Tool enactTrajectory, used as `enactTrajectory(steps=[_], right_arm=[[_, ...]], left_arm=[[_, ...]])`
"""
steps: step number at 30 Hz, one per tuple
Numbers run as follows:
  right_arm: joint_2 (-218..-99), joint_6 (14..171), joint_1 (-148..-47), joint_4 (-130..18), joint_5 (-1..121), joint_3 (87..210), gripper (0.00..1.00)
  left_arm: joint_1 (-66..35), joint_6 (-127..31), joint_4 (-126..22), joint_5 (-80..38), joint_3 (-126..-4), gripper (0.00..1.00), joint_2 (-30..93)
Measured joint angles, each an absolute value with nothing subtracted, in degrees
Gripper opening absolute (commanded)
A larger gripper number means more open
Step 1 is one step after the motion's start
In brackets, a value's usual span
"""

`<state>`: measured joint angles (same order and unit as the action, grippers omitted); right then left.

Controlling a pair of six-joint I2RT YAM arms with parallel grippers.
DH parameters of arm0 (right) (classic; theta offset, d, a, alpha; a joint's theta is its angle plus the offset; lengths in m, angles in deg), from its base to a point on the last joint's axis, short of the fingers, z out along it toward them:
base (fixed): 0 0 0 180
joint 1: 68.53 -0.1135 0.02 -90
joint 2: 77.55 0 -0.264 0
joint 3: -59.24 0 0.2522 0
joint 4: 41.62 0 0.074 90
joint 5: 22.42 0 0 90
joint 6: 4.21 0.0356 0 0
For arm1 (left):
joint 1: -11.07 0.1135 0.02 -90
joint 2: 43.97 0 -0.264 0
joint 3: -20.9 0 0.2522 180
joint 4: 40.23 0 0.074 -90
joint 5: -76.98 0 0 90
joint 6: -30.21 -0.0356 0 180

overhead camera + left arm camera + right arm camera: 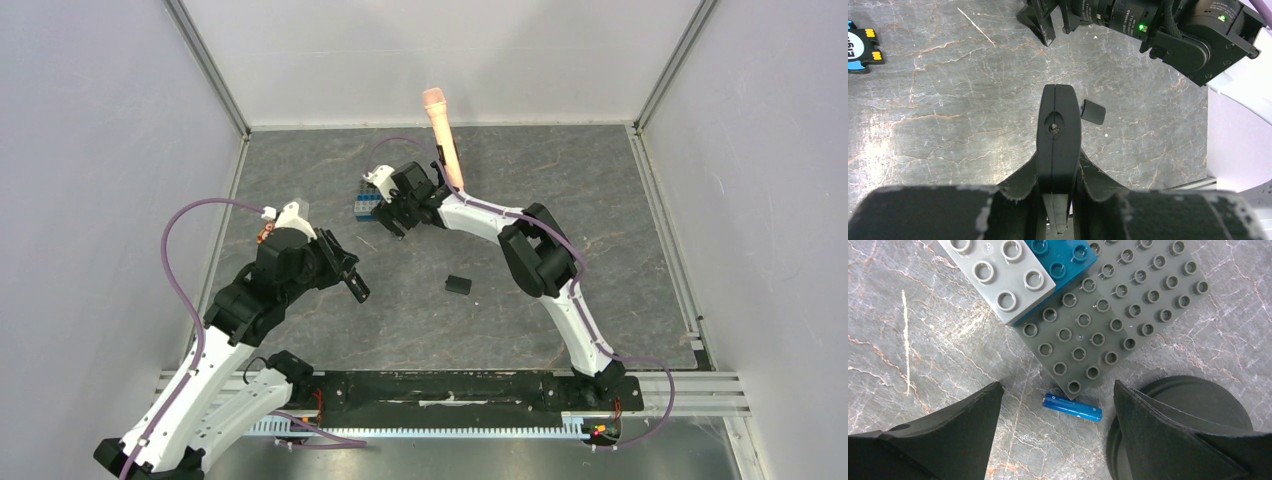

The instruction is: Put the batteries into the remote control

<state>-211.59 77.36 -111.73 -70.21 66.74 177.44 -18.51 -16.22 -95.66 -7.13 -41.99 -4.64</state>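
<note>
Right pincer [1057, 390] stands spread wide above the worktop [948, 365]. One blue battery [1072, 407] lies flat between its fingers, just beside the corner of a grey studded plate [1088, 335]. Left pincer [1058, 190] pinches the remote control [1054, 120].

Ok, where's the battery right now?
Right wrist view: the battery lies on the table between the open right jaws, just off the grey baseplate's corner, beside the round black stand.
</note>
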Motion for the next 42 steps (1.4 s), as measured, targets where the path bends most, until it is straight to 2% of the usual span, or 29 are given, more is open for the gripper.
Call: enactTrajectory(steps=[9,18,28,30,38,42], right_arm=[[-211.52,79.13,-111.03,-70.47,63.79,176.83,0.72],[-209.12,81.76,-110.33,-74.34,61.37,174.16,0.69],[-203.74,83.66,-110.55,-76.77,62.2,166.99,0.58],[-203.7,84.07,-110.7,-76.4,63.18,166.75,0.58],[-203.63,85.54,-111.29,-75.3,67.09,166.45,0.74],[-204.75,85.63,-111.27,-75.13,67.6,167.98,0.74]], left_arm=[[-18.25,-16.22,-95.57,-7.13,-41.99,0.02,-4.49],[-18.25,-16.22,-95.37,-7.35,-41.97,0.02,-3.99],[-18.25,-16.22,-94.35,-7.63,-40.94,0.02,-5.43],[-18.23,-16.22,-94.17,-7.65,-40.74,0.02,-5.67],[-18.14,-16.22,-94.13,-8.44,-40.26,0.02,-5.91],[-18.14,-16.22,-94.17,-8.66,-40.26,0.02,-5.95]])
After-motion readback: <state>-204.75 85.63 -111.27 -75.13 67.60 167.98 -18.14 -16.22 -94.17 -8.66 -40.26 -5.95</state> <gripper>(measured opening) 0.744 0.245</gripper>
